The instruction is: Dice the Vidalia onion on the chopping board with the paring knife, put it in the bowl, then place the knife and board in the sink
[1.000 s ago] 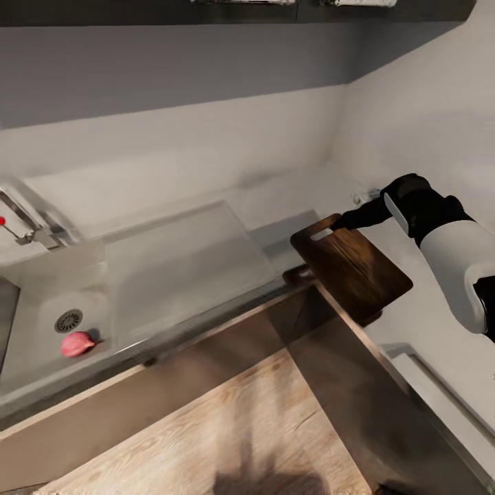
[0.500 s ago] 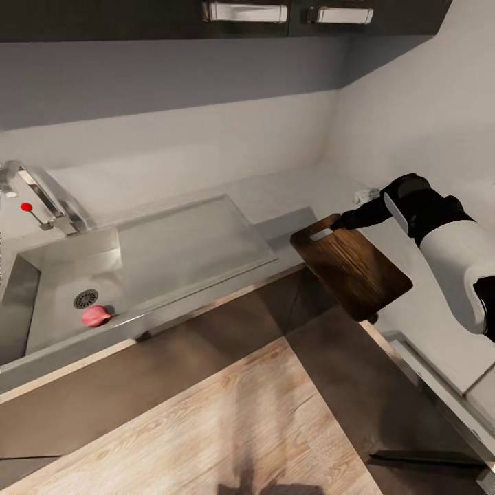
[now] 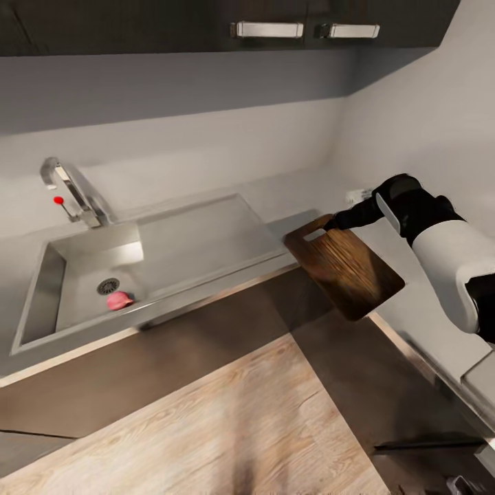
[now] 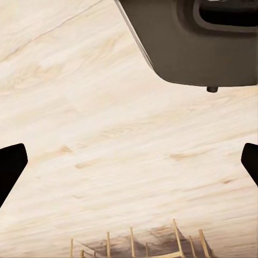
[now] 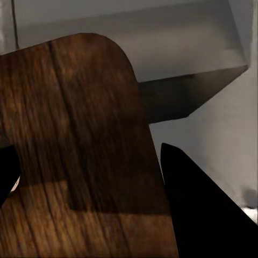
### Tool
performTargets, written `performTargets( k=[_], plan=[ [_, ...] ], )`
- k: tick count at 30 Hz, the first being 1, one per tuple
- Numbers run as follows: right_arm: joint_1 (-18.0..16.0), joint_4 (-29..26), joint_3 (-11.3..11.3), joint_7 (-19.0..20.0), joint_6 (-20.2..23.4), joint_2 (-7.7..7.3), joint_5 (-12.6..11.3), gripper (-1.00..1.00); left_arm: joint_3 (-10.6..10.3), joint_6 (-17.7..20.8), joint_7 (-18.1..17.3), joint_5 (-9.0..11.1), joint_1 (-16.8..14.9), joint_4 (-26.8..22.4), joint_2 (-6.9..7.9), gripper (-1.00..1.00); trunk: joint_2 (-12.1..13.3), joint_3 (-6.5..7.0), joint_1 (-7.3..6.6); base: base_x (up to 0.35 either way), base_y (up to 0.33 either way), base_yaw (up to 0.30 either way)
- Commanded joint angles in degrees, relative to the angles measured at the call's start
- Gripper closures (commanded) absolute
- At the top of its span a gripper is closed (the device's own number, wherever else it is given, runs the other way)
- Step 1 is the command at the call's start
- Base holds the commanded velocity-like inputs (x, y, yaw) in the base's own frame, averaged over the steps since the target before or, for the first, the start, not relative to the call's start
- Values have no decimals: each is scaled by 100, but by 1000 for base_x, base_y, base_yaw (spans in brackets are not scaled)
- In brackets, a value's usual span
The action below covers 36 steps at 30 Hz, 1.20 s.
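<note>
My right gripper (image 3: 333, 223) is shut on the handle-slot end of the dark wood chopping board (image 3: 344, 269), holding it tilted in the air off the countertop (image 3: 289, 196) corner, just right of the sink (image 3: 40, 292) and its drainboard wing (image 3: 199, 240). In the right wrist view the board (image 5: 80, 134) sits between the black fingers (image 5: 204, 215). A small pinkish-red object (image 3: 119, 300) lies in the basin beside the drain; it is the onion. The bowl is out of view. My left gripper (image 4: 129, 164) hangs open over the floor.
A curved chrome tap (image 3: 69, 189) with a red-tipped lever stands behind the basin. Dark wall cabinets (image 3: 268, 29) hang above. The counter turns along the right wall. Pale wood floor (image 3: 227, 412) spreads below, and the robot's dark base (image 4: 199, 37) is over it.
The camera has swung, so the sink and tap now sit further right and higher in the picture. The board stays gripped by the right gripper, slightly nearer the drainboard's end.
</note>
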Motion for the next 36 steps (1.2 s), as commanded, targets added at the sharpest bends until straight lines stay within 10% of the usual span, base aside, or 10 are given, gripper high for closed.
performTargets(
  k=[1,13,31,36],
  plan=[
    [-3,-8,22,32,16,9,26,100,2,-7,-7,2,3,-8,0,-100,-7,3,-1,-268,99,167],
    [-3,-23,20,37,4,126,10,100,2,-7,0,2,3,-9,4,-100,-7,106,-1,-197,77,171],
    [1,45,-4,18,-34,913,17,100,4,-7,-7,-1,-6,-22,2,-100,-7,228,-1,-3,1,127],
    [234,170,-11,-7,-1147,1121,-104,100,3,-7,-7,-6,-6,-23,3,-100,-7,228,-1,0,0,2]
  ],
)
